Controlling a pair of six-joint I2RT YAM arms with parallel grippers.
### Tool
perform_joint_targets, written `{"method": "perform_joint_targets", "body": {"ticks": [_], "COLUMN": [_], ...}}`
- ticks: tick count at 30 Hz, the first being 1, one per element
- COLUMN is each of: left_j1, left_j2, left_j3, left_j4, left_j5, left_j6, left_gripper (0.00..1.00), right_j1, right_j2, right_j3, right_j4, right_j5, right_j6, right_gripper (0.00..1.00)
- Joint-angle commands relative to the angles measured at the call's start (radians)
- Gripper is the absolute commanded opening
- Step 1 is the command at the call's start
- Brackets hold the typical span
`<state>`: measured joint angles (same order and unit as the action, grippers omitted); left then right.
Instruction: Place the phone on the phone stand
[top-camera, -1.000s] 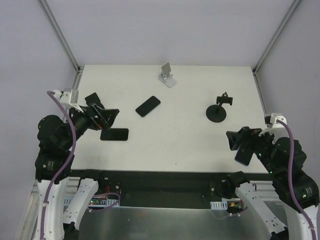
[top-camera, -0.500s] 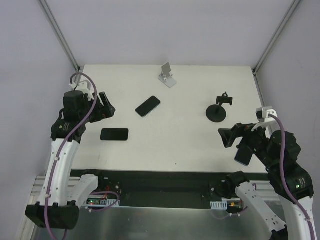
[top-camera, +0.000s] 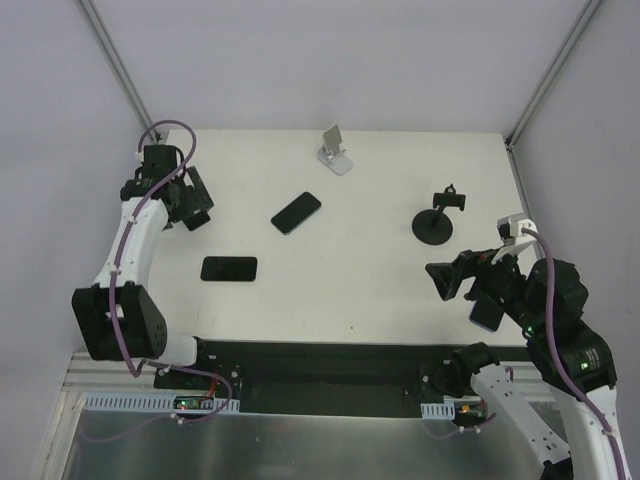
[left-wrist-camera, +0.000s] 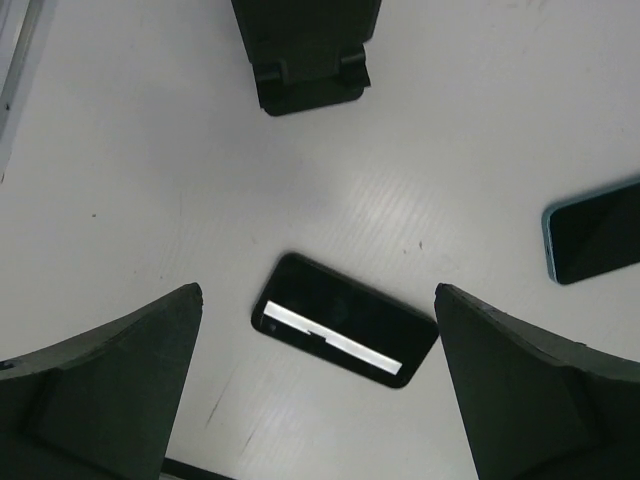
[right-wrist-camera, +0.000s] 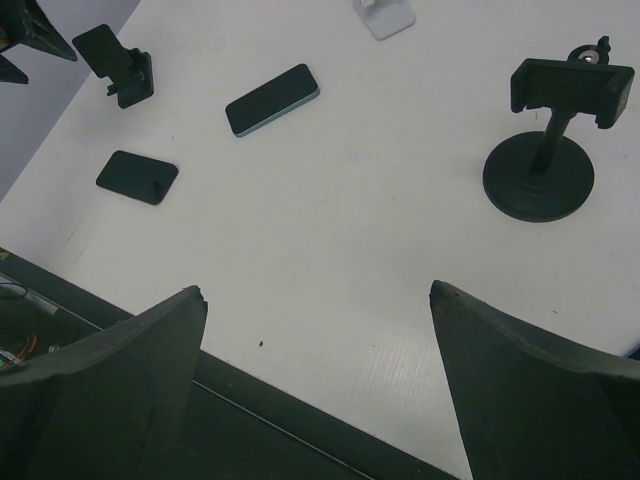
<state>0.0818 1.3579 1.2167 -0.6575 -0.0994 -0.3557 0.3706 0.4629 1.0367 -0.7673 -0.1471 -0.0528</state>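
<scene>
Progress stands at nothing: no phone sits on any stand, and neither pair of fingers holds anything. My left fingers are spread wide and empty above the worktop. The black phone lies flat in the gap between them, skewed to the line across my tips. Just ahead of it, beyond my tips, stands the small black stand, vacant. Off past my right-hand finger lies the blue-edged phone, also flat.

My right fingers are likewise wide apart with nothing in them, held high over the worktop's near edge. Ahead of them to the right is the clamp stand on its round base, and further ahead the white stand, both vacant. Which stand is meant I cannot tell; the black one is nearest the phone under me.

What is left, as I judge it, is everything: descend, close on the black phone, lift, tilt it and set it into a cradle. Room is good, with bare worktop all round the phone. The worktop's side edge runs beyond my left-hand finger, so I would keep any swing inward. A wrist turn looks needed for my tips to straddle the phone's narrow sides.
</scene>
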Motion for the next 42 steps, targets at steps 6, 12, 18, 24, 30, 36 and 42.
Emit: {"method": "perform_joint_targets", "body": {"ticks": [6, 12, 18, 24, 30, 36, 42], "left_j1": [0.01, 0.012, 0.013, 0.022, 0.024, 0.026, 0.042], "left_j2": [0.306, 0.379, 0.408, 0.492, 0.511, 0.488, 0.515], "left_j3": [0.214, 0.23, 0.231, 0.277, 0.294, 0.248, 0.267], "left_j4": [0.01, 0.027, 0.11, 0.151, 0.153, 0.177, 0.202], "left_j5": [-0.147, -0.261, -0.197, -0.188, -0.201, -0.208, -0.12], "left_j6": [-0.112, -0.091, -0.045, -0.011, -0.028, -0.065, -0.045], "left_gripper": [0.99, 0.99, 0.99, 0.99, 0.99, 0.99, 0.93], "right_j1": [-0.004, -0.004, 0.022, 0.024, 0.024, 0.025, 0.025], "right_j2": [-0.052, -0.059, -0.046, -0.087, -0.113, -0.121, -0.13], "right_j3": [0.008, 0.043, 0.042, 0.026, 0.065, 0.075, 0.065], "right_j4": [0.011, -0.049, -0.099, -0.096, -0.167, -0.187, -0.187], "right_j5": [-0.069, -0.189, -0.189, -0.163, -0.103, -0.075, -0.078], "right_j6": [0.01, 0.05, 0.083, 0.103, 0.062, 0.06, 0.061], "right_gripper": [0.96, 0.96, 0.96, 0.96, 0.96, 0.96, 0.96]}}
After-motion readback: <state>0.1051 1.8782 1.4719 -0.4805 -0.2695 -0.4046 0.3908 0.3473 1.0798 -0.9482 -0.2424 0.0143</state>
